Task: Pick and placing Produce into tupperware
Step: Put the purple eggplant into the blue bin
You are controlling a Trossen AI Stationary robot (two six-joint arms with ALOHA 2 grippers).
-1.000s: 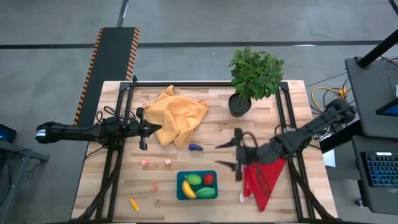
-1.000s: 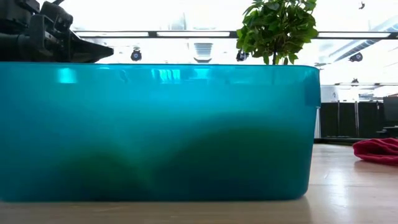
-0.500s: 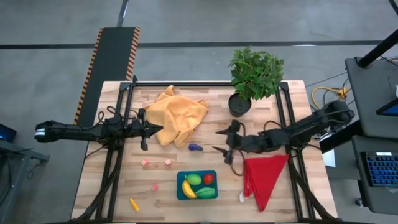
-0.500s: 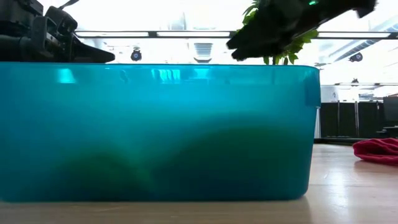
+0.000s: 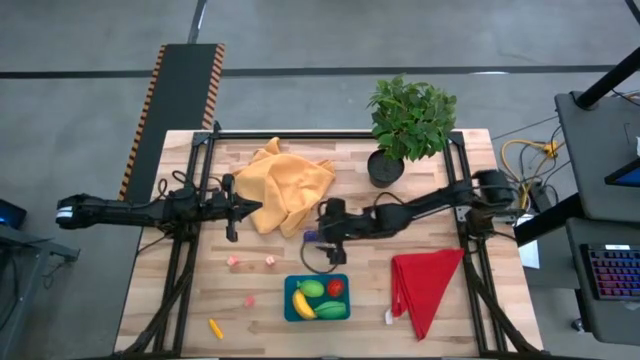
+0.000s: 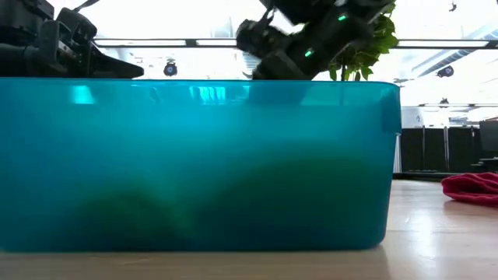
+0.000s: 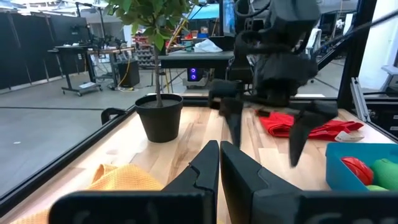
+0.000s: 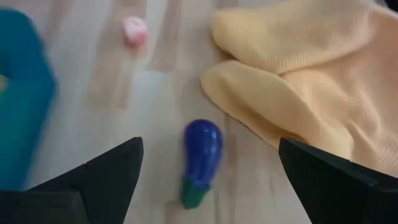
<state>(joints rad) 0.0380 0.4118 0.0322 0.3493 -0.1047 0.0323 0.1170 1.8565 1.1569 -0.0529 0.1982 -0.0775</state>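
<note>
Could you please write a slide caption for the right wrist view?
Right claw, fingers open, hovers over the purple eggplant lying on the wooden table beside the orange cloth.

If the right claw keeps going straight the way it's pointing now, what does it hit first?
Most likely the purple eggplant: the right claw stands open, fingers either side of it, with the orange cloth lying off to one side. How far above the table it sits is unclear.

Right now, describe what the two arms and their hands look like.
Both arms are dark, slim and jointed, with black cables looping alongside. The left hand ends in two black, tapering, wedge-shaped fingers. The right hand has matching black fingers, and small green lights glow on its wrist in the low view.
</note>
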